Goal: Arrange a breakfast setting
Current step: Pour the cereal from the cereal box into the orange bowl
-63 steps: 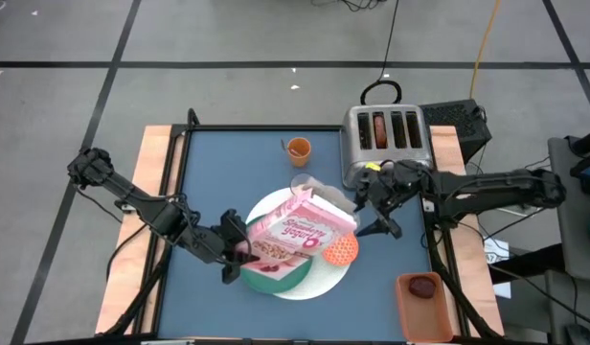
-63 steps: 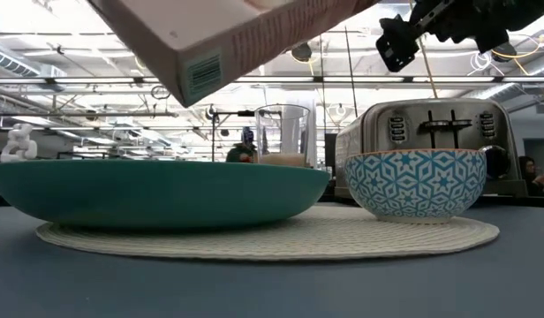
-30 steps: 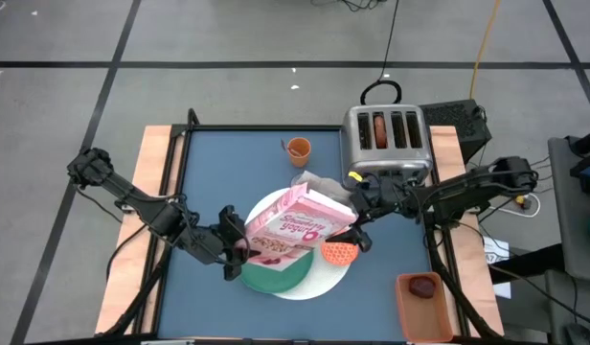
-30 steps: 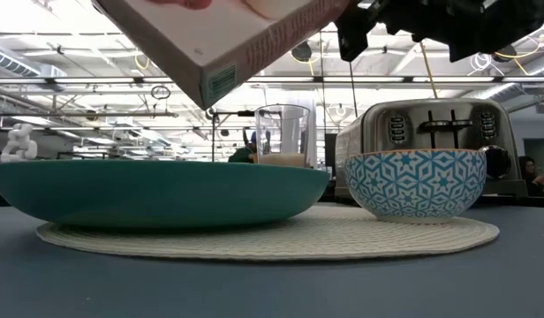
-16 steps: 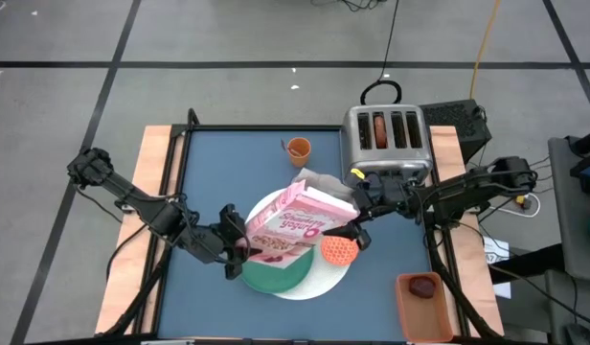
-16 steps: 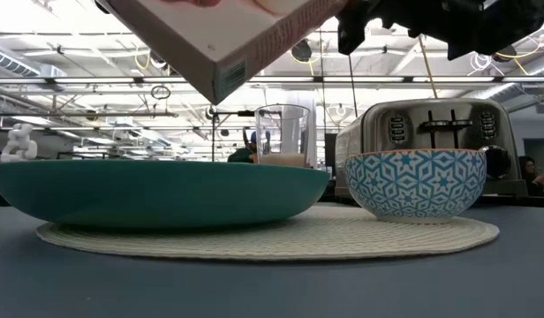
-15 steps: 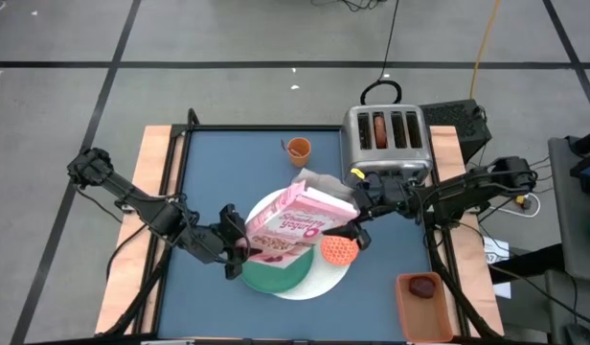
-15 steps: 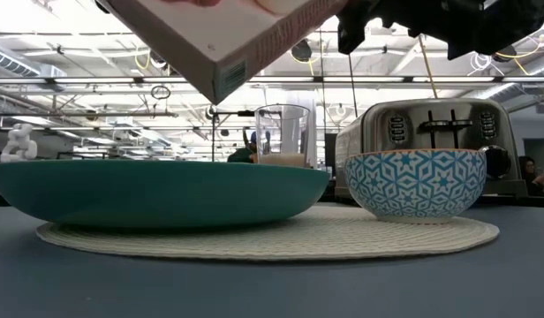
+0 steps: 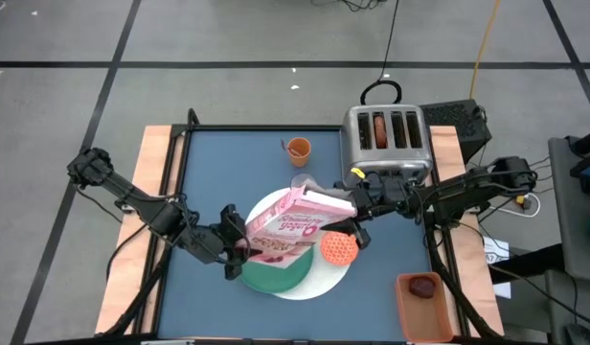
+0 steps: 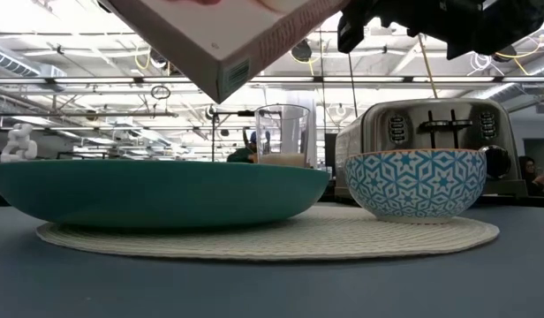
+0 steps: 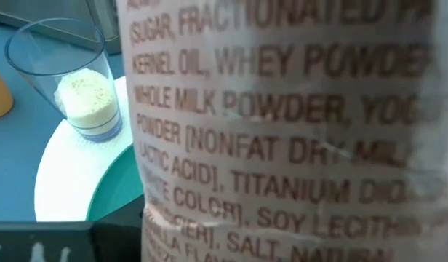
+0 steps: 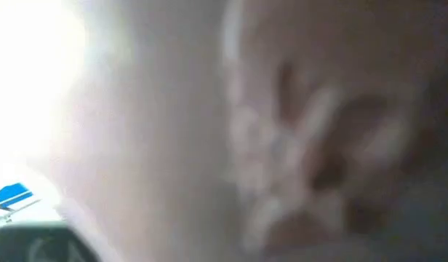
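Note:
The pink cereal box (image 9: 300, 225) hangs tilted above the green round plate (image 9: 271, 276), which rests on the larger white disc (image 9: 319, 280). My left gripper (image 9: 236, 241) is shut on the box's near-left end. My right gripper (image 9: 356, 218) is part open around its far-right end. The small orange bowl (image 9: 340, 249) stands on the disc just under the right gripper, and the milk glass (image 11: 82, 87) stands at the disc's far side. The orange cup (image 9: 297, 148) stands farther back. A brown bagel (image 9: 378, 129) sticks into a toaster slot. My left gripper holds the box by its lower, near-left end (image 9: 249, 240), coming in from the table's left; one finger shows against the box at the lower left of the wrist view. The box is lifted clear of the plate and tilted. My right gripper has its two fingers on either side of the box's raised far-right end (image 9: 345, 217), coming level from the table's right. The wrist view is filled by the box, so the place of contact does not show.
A silver toaster (image 9: 386, 142) stands at the back right, close behind my right arm. An orange tray (image 9: 410, 309) at the near right holds the dark-red fruit (image 9: 422, 286). Bare blue table lies at the far left and near left.
My right gripper has stayed at the box's far-right end and its fingers have closed in on it. The box's low corner has shifted a little toward the table's right, still clear of the plate.

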{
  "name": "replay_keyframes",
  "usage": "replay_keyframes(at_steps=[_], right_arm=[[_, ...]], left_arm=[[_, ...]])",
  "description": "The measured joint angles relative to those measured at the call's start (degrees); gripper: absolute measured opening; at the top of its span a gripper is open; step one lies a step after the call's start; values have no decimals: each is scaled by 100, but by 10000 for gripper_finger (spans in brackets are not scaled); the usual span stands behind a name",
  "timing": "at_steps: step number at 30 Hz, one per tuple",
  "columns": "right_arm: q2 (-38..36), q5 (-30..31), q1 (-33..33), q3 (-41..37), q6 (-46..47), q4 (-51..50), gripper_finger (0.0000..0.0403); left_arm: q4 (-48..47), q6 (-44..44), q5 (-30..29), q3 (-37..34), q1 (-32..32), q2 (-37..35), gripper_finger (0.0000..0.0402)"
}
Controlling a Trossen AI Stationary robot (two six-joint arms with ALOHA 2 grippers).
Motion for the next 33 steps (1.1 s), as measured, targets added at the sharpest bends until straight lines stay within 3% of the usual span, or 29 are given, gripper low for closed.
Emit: replay_keyframes(at_steps=[4, 13, 24, 28, 33], right_arm=[[0, -4, 0, 0, 7, -1, 110], [4, 57, 7, 0, 30, -50, 102], [-1, 76, 9, 0, 31, 1, 102], [-4, 76, 9, 0, 32, 19, 102], [-4, 101, 4, 0, 30, 143, 102]], left_arm=[[-4, -10, 34, 0, 0, 0, 235], [-50, -103, 31, 0, 4, 4, 324], [-54, -131, -23, 0, -434, -544, 333], [-289, -310, -494, 0, -845, -827, 333], [-852, -942, -1703, 0, -1587, -1034, 333]])
